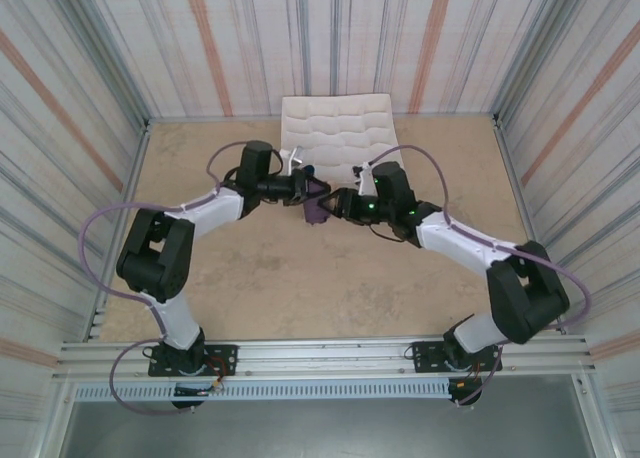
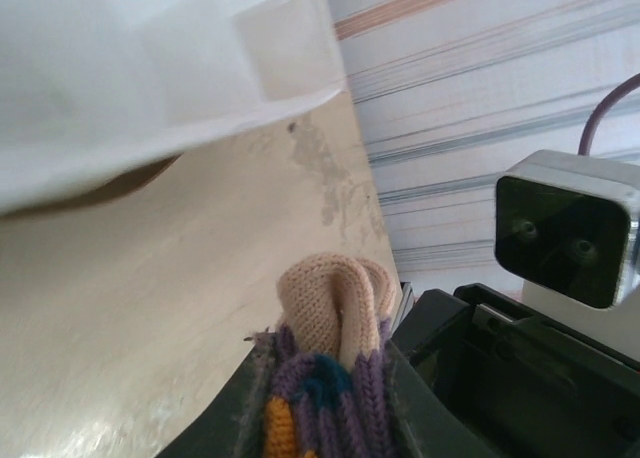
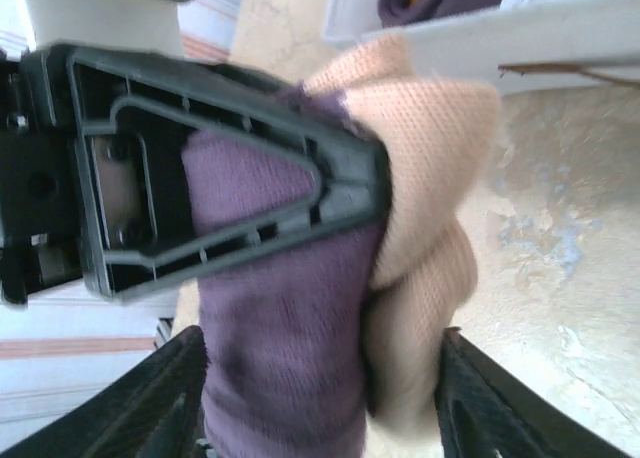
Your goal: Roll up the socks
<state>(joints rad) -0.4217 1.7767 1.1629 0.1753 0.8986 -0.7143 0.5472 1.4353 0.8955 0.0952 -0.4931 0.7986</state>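
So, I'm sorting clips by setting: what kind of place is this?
Probably a robot test cell, not a home: the left arm and right arm are bolted to a metal rail at the near edge of a beige table, with striped walls closing in three sides.

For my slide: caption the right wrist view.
Left gripper clamps the bundled socks between the right gripper's open fingers.
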